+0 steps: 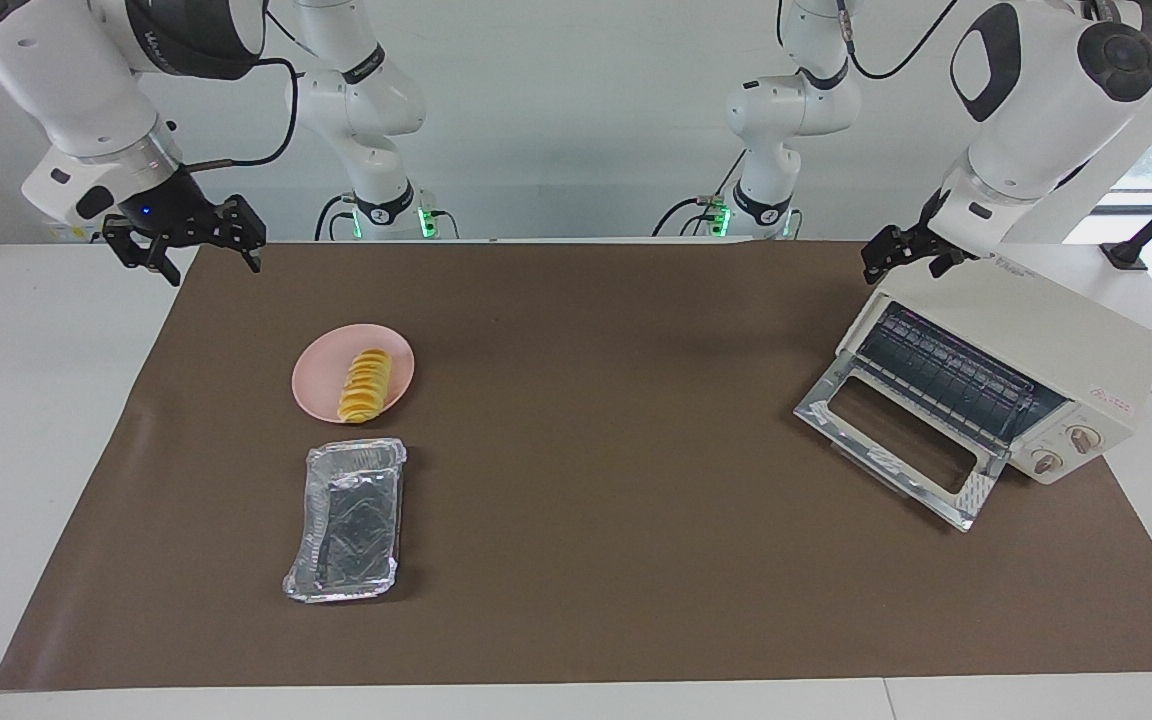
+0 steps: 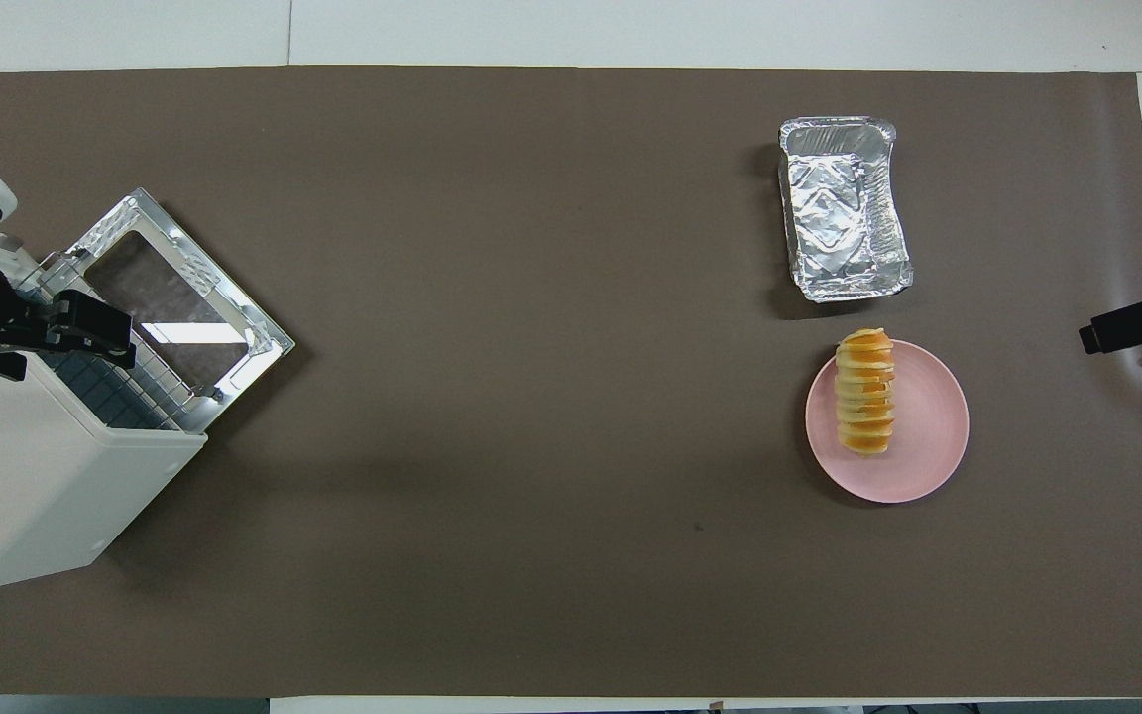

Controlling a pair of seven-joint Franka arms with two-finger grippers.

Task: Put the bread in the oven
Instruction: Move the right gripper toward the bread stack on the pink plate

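The bread (image 1: 366, 385) (image 2: 865, 392), a ridged yellow-orange loaf, lies on a round pink plate (image 1: 321, 390) (image 2: 928, 436) toward the right arm's end of the table. The cream-white oven (image 1: 1046, 335) (image 2: 36, 486) stands at the left arm's end, its glass door (image 1: 896, 435) (image 2: 174, 297) dropped open and the dark wire rack showing inside. My left gripper (image 1: 901, 268) (image 2: 51, 342) hangs open over the oven's top front edge, holding nothing. My right gripper (image 1: 208, 258) hangs open and empty above the mat's edge, well apart from the plate.
A crinkled silver foil tray (image 1: 348, 520) (image 2: 841, 223) lies empty just beside the plate, farther from the robots. A brown mat (image 1: 596, 480) covers most of the white table. The oven's two knobs (image 1: 1066, 450) face away from the robots.
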